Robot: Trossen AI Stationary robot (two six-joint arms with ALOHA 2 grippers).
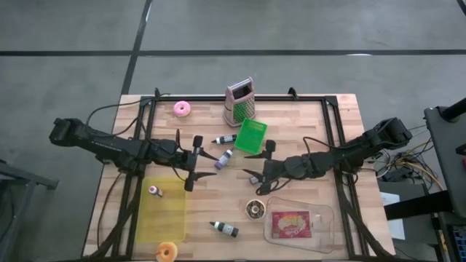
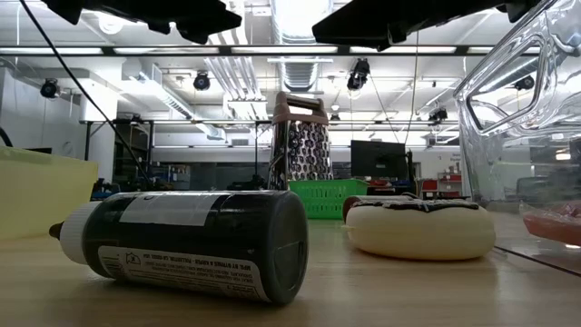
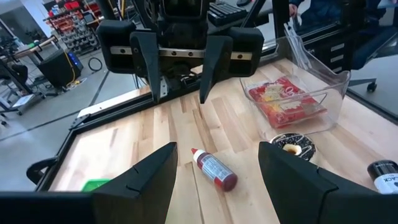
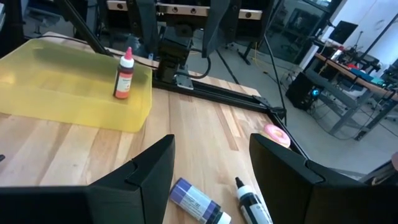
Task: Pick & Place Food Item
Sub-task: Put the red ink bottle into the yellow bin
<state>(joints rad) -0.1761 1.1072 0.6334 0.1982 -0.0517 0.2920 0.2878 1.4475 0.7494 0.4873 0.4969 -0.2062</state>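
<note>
Food on the table includes a pink donut (image 1: pixel 181 109) at the back, an orange donut (image 1: pixel 167 252) at the front edge, a chocolate donut (image 1: pixel 255 209) (image 3: pixel 292 147) and a red packet (image 1: pixel 291 223) inside a clear tub (image 1: pixel 324 233). My left gripper (image 1: pixel 198 160) (image 3: pixel 214 180) hovers open over mid-table, facing the right one, with a small red bottle (image 3: pixel 214 171) lying on the wood ahead of its fingers. My right gripper (image 1: pixel 259 164) (image 4: pixel 211 180) is also open and holds nothing. A purple bottle (image 1: pixel 224 158) (image 4: pixel 196 200) lies between the two grippers.
A yellow tray (image 1: pixel 171 218) at the front left holds an upright red bottle (image 4: pixel 124 74). A metal grater (image 1: pixel 239 102) and a green basket (image 1: pixel 250 136) stand at the back centre. A black bottle (image 2: pixel 191 241) lies near the front edge. Another bottle (image 1: pixel 223 138) lies beside the basket.
</note>
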